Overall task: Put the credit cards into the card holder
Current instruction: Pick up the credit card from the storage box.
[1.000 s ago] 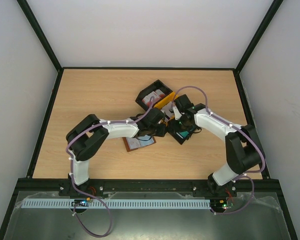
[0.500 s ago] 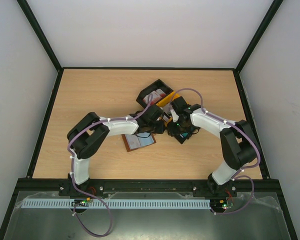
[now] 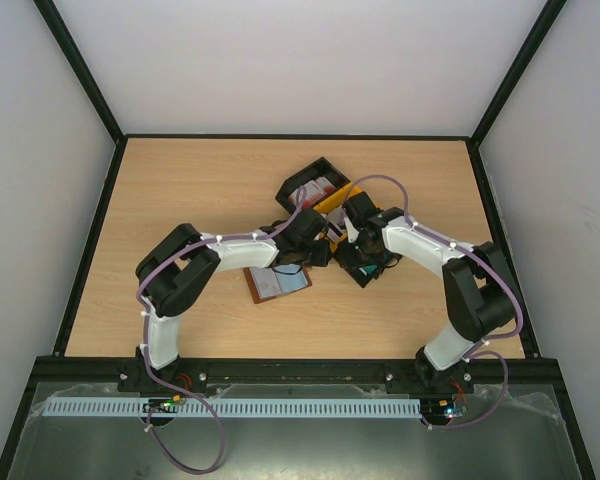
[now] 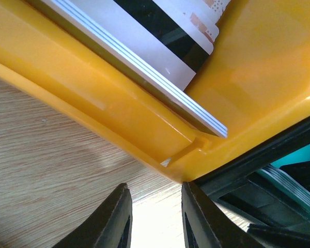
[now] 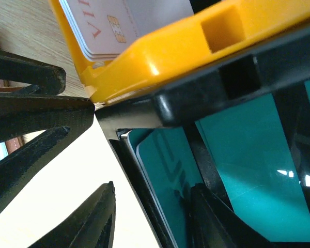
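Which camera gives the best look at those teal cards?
The right wrist view: the teal cards fill its lower right, close up. The left wrist view catches only a teal corner at its right edge. In the top view the right arm hides them.

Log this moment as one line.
left hand open beside yellow compartment | right hand open at teal cards | card holder lying on table

A pale wood-grain counter fills the middle of the picture, edged by thin black railing with posts running to the upper corners. Plain white walls close three sides under soft, even light.
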Action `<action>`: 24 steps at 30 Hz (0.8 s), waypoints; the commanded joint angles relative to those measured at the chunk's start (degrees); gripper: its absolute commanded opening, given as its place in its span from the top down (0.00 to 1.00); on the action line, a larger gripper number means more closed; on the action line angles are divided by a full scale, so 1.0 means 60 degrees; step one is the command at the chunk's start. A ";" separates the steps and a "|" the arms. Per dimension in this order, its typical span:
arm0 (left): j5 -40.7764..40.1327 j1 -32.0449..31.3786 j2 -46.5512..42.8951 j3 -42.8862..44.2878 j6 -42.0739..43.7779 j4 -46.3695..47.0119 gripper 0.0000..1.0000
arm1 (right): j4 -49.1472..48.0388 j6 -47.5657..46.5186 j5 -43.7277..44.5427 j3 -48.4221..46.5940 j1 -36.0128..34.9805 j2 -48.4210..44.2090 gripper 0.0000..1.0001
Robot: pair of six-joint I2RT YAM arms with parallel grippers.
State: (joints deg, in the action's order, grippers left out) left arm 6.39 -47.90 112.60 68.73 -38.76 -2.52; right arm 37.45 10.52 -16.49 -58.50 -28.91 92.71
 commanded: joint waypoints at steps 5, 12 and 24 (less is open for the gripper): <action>-0.0172 0.0073 0.0404 0.0206 0.0014 -0.0004 0.71 | 0.0672 0.0242 0.0149 -0.0340 -0.0099 -0.0384 0.64; -0.0180 0.0082 0.0416 0.0154 0.0012 0.0023 0.71 | 0.0678 0.0293 0.0006 -0.0313 -0.0096 -0.0474 0.69; -0.0135 0.0075 0.0449 0.0117 0.0029 0.0069 0.72 | 0.0720 0.0381 0.0019 -0.0132 -0.0092 -0.0721 0.74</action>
State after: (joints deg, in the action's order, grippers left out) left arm 5.96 -47.81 114.43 68.73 -38.81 -2.50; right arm 39.66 12.23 -15.90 -59.24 -29.06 90.30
